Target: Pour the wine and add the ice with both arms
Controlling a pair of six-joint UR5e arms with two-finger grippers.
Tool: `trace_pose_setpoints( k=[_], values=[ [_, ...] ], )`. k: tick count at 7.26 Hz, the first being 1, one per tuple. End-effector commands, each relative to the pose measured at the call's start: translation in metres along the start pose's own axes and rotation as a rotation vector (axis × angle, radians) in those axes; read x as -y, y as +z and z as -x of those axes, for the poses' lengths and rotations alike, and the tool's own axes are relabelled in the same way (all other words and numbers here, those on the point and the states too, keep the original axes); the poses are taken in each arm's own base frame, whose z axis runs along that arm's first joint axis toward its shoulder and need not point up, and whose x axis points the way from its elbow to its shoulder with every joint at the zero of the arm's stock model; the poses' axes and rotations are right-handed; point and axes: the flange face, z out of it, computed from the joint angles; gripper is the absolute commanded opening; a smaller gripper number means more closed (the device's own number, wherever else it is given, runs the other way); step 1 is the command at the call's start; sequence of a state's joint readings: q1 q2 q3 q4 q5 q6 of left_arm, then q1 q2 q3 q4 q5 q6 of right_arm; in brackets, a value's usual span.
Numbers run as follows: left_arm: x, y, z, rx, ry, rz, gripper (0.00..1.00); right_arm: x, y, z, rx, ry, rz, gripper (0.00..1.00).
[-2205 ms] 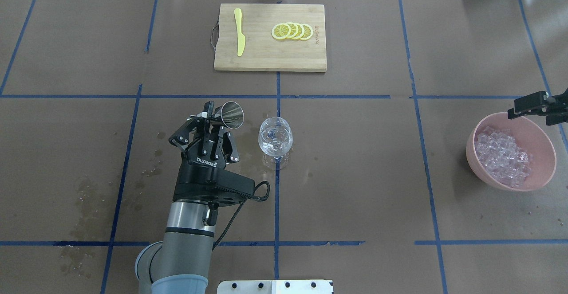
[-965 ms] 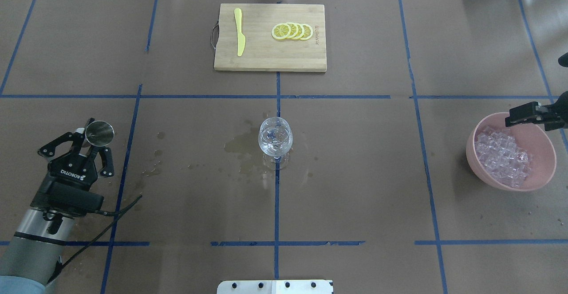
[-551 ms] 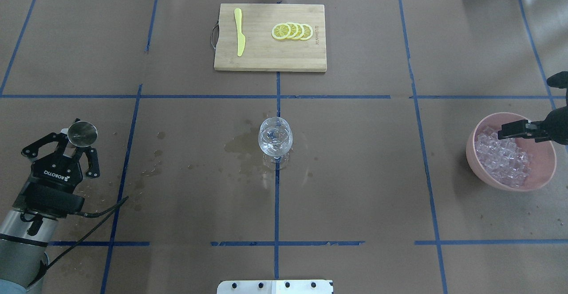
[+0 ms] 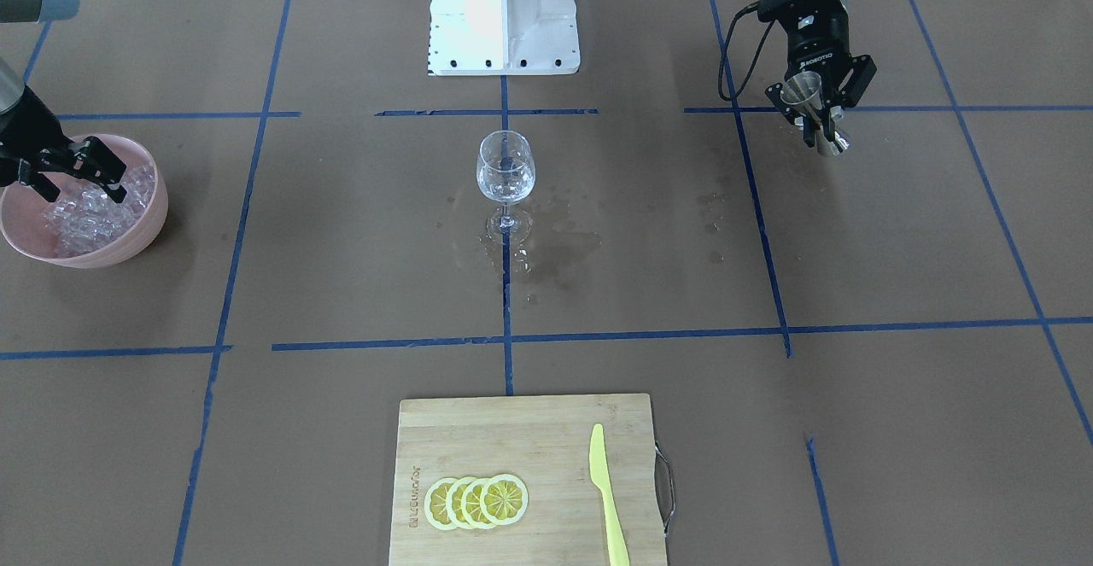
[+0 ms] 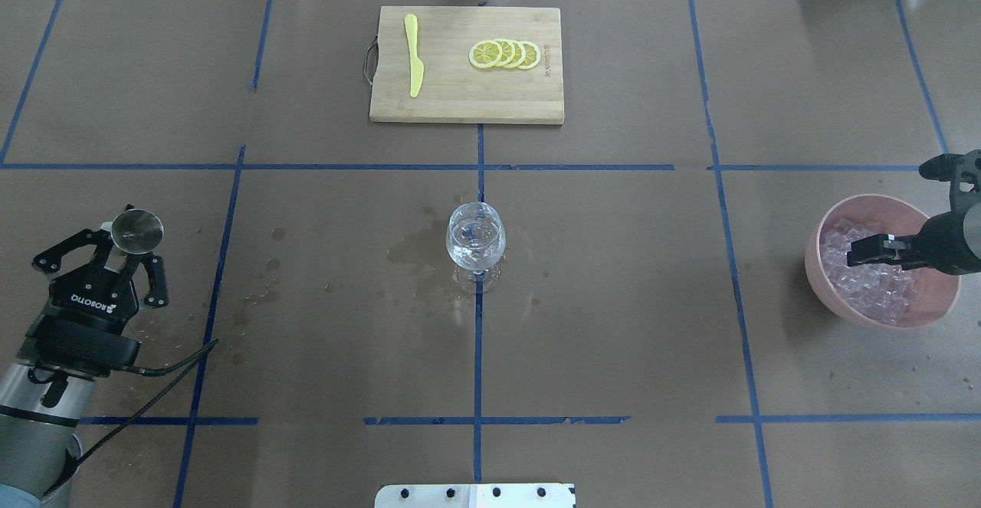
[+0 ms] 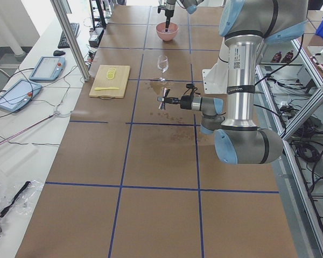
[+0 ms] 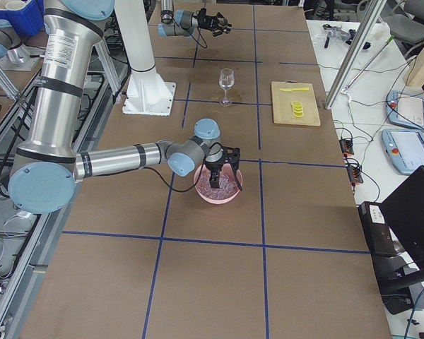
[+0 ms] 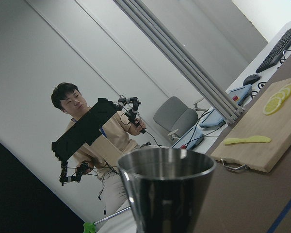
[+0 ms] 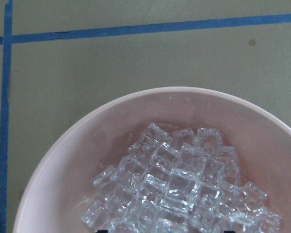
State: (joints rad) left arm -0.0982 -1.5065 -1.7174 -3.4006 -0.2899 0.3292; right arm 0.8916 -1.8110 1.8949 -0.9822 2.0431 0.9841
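I see my left gripper [image 5: 129,246] out on the left side of the table [image 5: 613,301], well apart from the wine glass [image 5: 475,244]. Its fingers are closed on a small metal measuring cup [image 5: 137,231], pinching it about its waist. The cup's mouth faces up, and from the left wrist camera I see its rim [image 8: 166,164] close up, but not whether anything is inside.

The wine glass stands upright at the middle of the table, right on one of the blue tape lines. The wine [image 4: 505,186] is a little clear liquid low in the glass, and I can barely make it out. Damp patches [image 5: 418,251] darken the brown paper just beside the foot of the glass, on the side towards my left arm.

My right gripper [image 5: 854,251] hangs over the pink bowl [image 5: 811,259] at the right end of the table, pointing down into it with its fingers spread wide and nothing between them. The ice [image 5: 870,286] is heaped inside the bowl, directly under the fingertips. I cannot tell whether the tips touch the cubes.

On the far side of the table lies a wooden cutting board [image 5: 460,102] with a yellow knife [image 5: 414,56] and a row of overlapping lemon slices [image 5: 506,54].
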Motion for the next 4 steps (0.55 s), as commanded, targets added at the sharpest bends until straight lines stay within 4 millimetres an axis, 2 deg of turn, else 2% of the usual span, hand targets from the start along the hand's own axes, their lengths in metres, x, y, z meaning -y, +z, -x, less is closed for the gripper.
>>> trace_pose_setpoints(
  k=[1,2,3,4],
  values=[
    [-0.0004,0.0,-0.0001,0.0,0.001,0.0,0.0,-0.001,0.0031,-0.0018,-0.008,0.001,0.006,0.47],
    [-0.0004,0.0,-0.0001,0.0,0.001,0.0,0.0,-0.0023,0.0046,-0.0024,-0.01,-0.007,0.01,0.29],
    [-0.0004,0.0,-0.0001,0.0,0.001,0.0,0.0,-0.0022,0.004,-0.0018,-0.009,-0.012,0.009,0.03],
    [-0.0003,-0.0004,-0.0006,-0.002,0.0,0.0,0.0,-0.0019,0.0026,-0.0039,-0.01,-0.01,0.007,0.0]
  ],
)
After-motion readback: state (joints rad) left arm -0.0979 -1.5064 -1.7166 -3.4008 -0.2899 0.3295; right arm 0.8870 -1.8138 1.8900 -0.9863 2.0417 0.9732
